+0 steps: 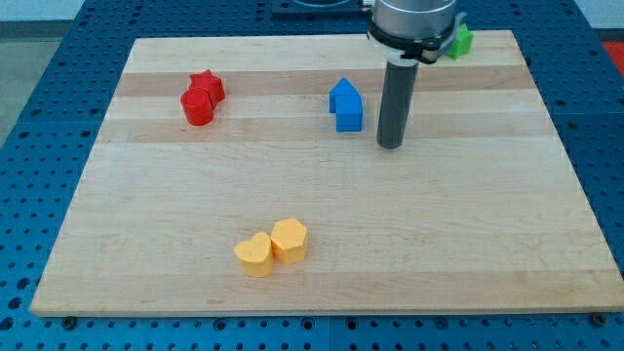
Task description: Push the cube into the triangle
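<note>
Two blue blocks stand touching near the board's top middle: a blue cube [349, 118] and, just above and left of it, a blue triangle [341, 95]. My rod comes down from the view's top, and my tip [390, 145] rests on the board to the right of the blue cube, a short gap away, not touching it.
A red star [208, 85] and a red cylinder [197, 107] touch at the upper left. A yellow heart [254, 254] and a yellow hexagon [290, 239] touch near the bottom. A green block [460, 41] sits at the top right, partly hidden by the arm. The wooden board [487, 244] lies on a blue perforated table.
</note>
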### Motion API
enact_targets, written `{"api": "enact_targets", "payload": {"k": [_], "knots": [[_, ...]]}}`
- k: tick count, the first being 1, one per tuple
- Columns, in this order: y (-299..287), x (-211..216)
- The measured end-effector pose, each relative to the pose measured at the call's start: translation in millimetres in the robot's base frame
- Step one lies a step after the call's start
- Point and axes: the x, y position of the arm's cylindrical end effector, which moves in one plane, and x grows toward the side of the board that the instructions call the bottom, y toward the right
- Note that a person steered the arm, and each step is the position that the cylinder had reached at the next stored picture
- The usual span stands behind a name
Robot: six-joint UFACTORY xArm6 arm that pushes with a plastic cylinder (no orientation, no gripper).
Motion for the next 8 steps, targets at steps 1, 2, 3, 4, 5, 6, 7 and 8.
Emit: {"api": "enact_targets", "payload": {"k": [1, 2, 3, 4, 5, 6, 7, 8], "knots": [[-17, -12], [-34, -47], [-38, -76], [-30, -57], [-36, -29], [-58, -38], [-60, -82], [-52, -131]]}}
